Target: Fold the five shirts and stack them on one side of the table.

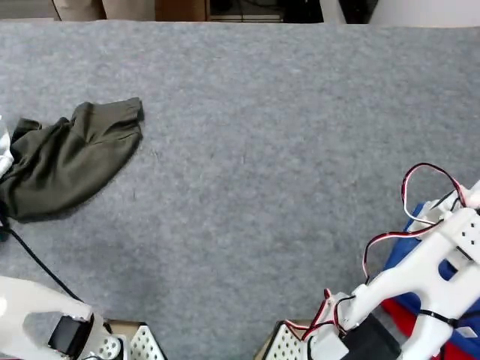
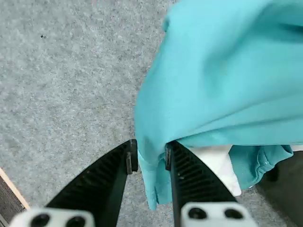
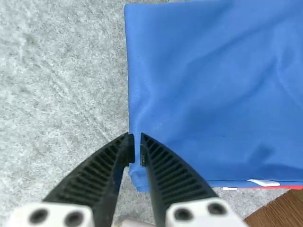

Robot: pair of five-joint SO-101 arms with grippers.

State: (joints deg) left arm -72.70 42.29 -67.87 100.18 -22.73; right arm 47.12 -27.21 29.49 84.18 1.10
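High view: olive shirt (image 1: pixel 71 161) is lying crumpled, not yet folded, on the grey table (image 1: pixel 300 150), toward the left arm's side.

Left wrist view: left gripper (image 2: pixel 150 158) is at the teal shirt's edge, jaws still part open around cloth. The fabric is draping soft & light, so prob. best taken at corners or shoulders.

Right wrist view: right gripper (image 3: pixel 136 142) is sitting over the folded blue shirt (image 3: pixel 213 94) at its edge w/ jaws nearly touching. Can't tell if any cloth's caught.

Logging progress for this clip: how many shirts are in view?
5, if the slivers count: olive shirt at the table's left; teal shirt between the left fingers, white cloth under it; blue shirt by the right arm, red cloth beneath.
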